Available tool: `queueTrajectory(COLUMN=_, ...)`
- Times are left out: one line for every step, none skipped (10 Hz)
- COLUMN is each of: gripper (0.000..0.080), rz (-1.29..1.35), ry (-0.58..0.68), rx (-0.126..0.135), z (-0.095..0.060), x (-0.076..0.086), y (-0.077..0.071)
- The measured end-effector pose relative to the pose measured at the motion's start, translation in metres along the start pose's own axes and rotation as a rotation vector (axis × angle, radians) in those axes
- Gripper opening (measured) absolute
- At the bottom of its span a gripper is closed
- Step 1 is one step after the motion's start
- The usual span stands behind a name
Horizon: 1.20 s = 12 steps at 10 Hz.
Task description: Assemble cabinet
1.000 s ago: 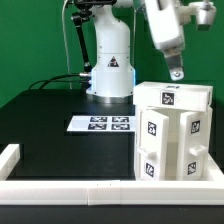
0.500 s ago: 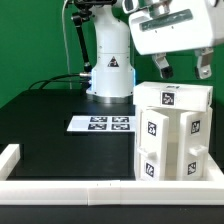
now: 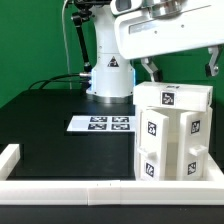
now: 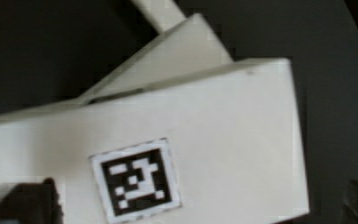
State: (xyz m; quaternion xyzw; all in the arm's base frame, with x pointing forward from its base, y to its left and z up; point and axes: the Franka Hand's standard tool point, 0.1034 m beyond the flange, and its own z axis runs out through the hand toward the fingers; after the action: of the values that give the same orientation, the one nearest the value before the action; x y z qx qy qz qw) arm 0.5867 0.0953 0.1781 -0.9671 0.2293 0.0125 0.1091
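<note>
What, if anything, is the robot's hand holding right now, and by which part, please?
Nothing is held. The hand hangs open above the cabinet, both fingers higher than its top, neither touching it.

Count, exterior view: 1 cabinet point(image 3: 173, 132) at approx. 4 o'clock on the desk point(image 3: 60, 145), with 5 tags visible on it (1 on top, 4 on front faces). 1 marker board point(image 3: 101, 124) near centre, 4 tags on it. 1 border rail point(image 3: 70, 186) at 6 o'clock. 1 arm.
</note>
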Motion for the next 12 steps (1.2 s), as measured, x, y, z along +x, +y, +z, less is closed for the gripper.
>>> queueTrajectory(gripper=0.0797, rz=-0.201, ry=-0.001, rx=-0.038, z=-0.0006, x=0.0001, y=0.0007)
queueTrajectory(gripper=0.0797, rz=-0.365, ry=-0.014, rx=-0.068, z=0.0000, x=0.0003, y=-0.0002)
queueTrajectory(gripper=0.0797, rz=-0.505, ry=-0.024, rx=-0.098, z=0.0009, x=0.0008, y=-0.0019)
queueTrajectory(gripper=0.0797, rz=-0.609, ry=-0.028, rx=-0.124, z=0.0019, x=-0.0005, y=-0.0030)
queueTrajectory(gripper=0.0797, rz=-0.684, ry=-0.031, rx=-0.123, z=0.0018, x=0.0003, y=-0.0021)
queueTrajectory(gripper=0.0797, rz=-0.757, ry=-0.036, rx=-0.123, z=0.0016, x=0.0011, y=-0.0007)
queueTrajectory(gripper=0.0797, rz=-0.840, ry=-0.041, rx=-0.122, z=0.0018, x=0.0010, y=-0.0006)
queueTrajectory(gripper=0.0797, rz=-0.970, ry=-0.034, rx=-0.130, z=0.0023, x=0.0031, y=-0.0007)
queueTrajectory(gripper=0.0797, rz=-1.101, ry=-0.024, rx=-0.133, z=0.0038, x=0.0047, y=-0.0011)
queueTrajectory(gripper=0.0797, rz=-1.212, ry=-0.022, rx=-0.135, z=0.0054, x=0.0054, y=0.0002)
queueTrajectory(gripper=0.0797, rz=-1.304, ry=-0.017, rx=-0.138, z=0.0074, x=0.0059, y=0.0011)
queueTrajectory(gripper=0.0797, rz=-1.415, ry=-0.013, rx=-0.143, z=0.0091, x=0.0067, y=0.0020)
